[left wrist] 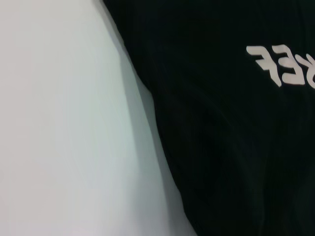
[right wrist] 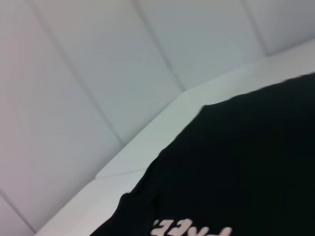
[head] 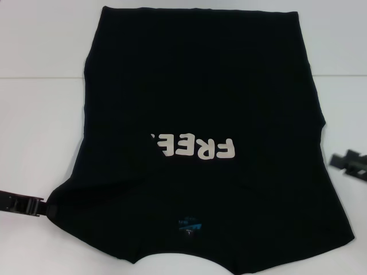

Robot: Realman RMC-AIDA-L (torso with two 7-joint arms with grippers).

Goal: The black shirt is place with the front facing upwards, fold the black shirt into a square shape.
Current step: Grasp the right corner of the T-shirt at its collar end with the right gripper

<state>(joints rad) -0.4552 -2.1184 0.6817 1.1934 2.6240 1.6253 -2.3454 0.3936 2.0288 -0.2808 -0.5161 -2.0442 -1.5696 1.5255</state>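
Left gripper at the table's near left edge, touching the black shirt at its near left corner; fingers closed. Right gripper near the right edge, just beside the shirt, finger state cannot be told. Shirt spread front-up across the white table, sides spread out flat, cream lettering central, blue neck label toward the near edge.

We see the black shirt as soft matt cloth, lightly creased, its cream lettering a smooth flat print and its small blue neck label faintly shiny. Beside the left gripper, hard black plastic with dull sheen, the white table looks smooth and matt.
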